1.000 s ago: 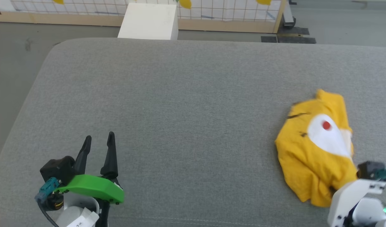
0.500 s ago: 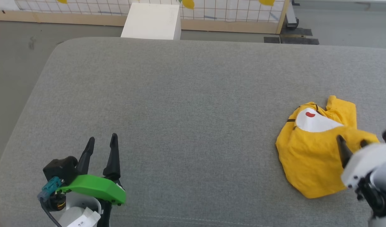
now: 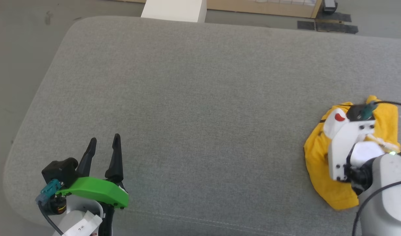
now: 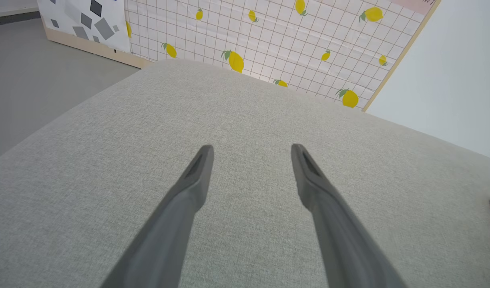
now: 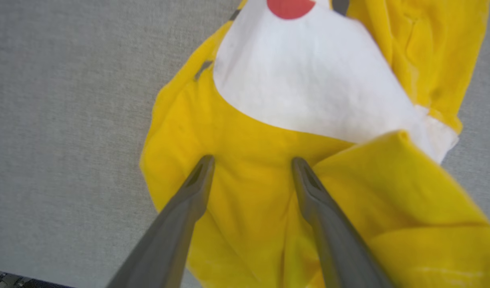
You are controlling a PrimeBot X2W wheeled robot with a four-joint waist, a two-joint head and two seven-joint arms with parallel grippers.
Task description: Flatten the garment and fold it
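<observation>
The garment (image 3: 318, 164), a bright yellow T-shirt, lies bunched in a heap at the right end of the grey upholstered cushion (image 3: 200, 98), towards its near edge. The printed side faces up: a white patch (image 5: 309, 80) with a red dot (image 5: 290, 6) at its far end, and short dark marks along the left fold.

The right gripper (image 5: 252, 159) hangs directly over the heap with its jaws wide apart. In the right wrist view both dark fingers (image 5: 181, 216) point at plain yellow cloth just short of the white patch, and cloth shows across the whole gap between them. Nothing is pinched or lifted. I cannot tell whether the tips touch the fabric or stop just above it. A raised, blurred yellow fold (image 5: 409, 192) stands to the right of the right-hand finger. In the head view the right arm's white wrist housing (image 3: 346, 144) covers the middle of the shirt and hides the fingers.

The left gripper (image 3: 105, 137) is well apart from the shirt, over bare cushion at the near left. Its jaws are also spread and hold nothing, the tips clear of the surface in the left wrist view.

Past the cushion's far edge stand a white box (image 3: 174, 9) and a lemon-print grid panel (image 4: 269, 36).
</observation>
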